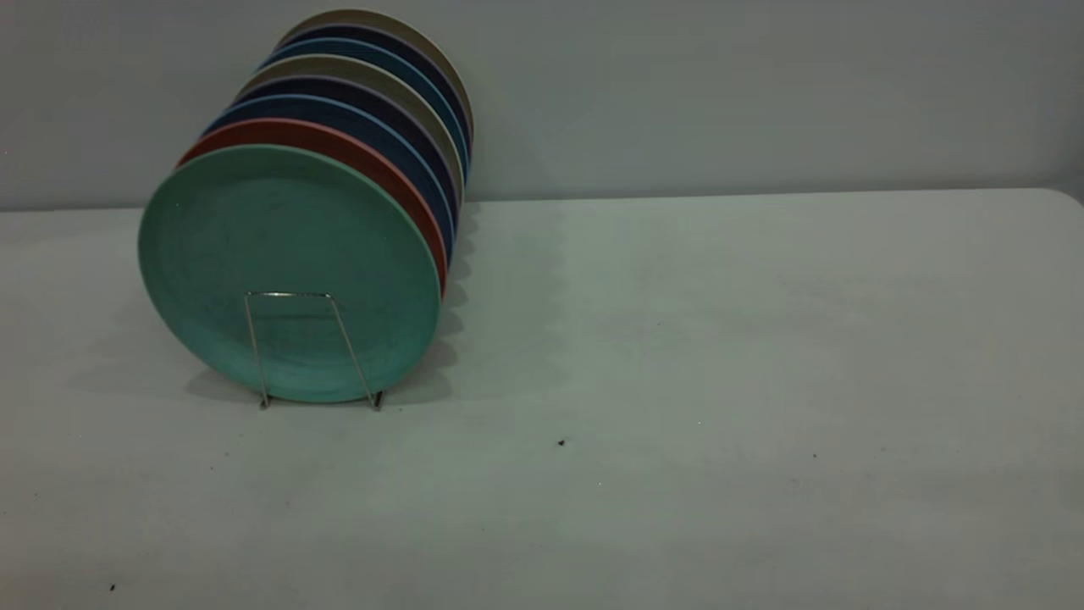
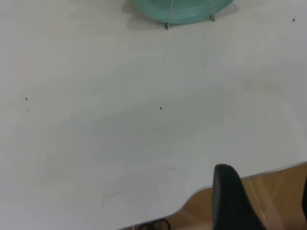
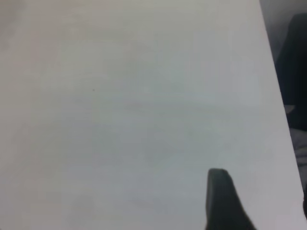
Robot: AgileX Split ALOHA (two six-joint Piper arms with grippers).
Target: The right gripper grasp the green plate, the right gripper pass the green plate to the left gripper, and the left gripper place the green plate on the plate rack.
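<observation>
Plate: green plate (image 1: 288, 263) stands on edge at the front of the plate rack (image 1: 312, 349), near the table's (image 1: 720, 381) back-left corner. Stiff, matte, likely light; pinch its top rim. You can't tell either gripper's state.

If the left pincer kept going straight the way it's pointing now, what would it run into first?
Probably bare table first. The left pincer sits back past the table's near edge, angled down at it. Farther along stands the green plate in the plate rack; depth is unclear.
</observation>
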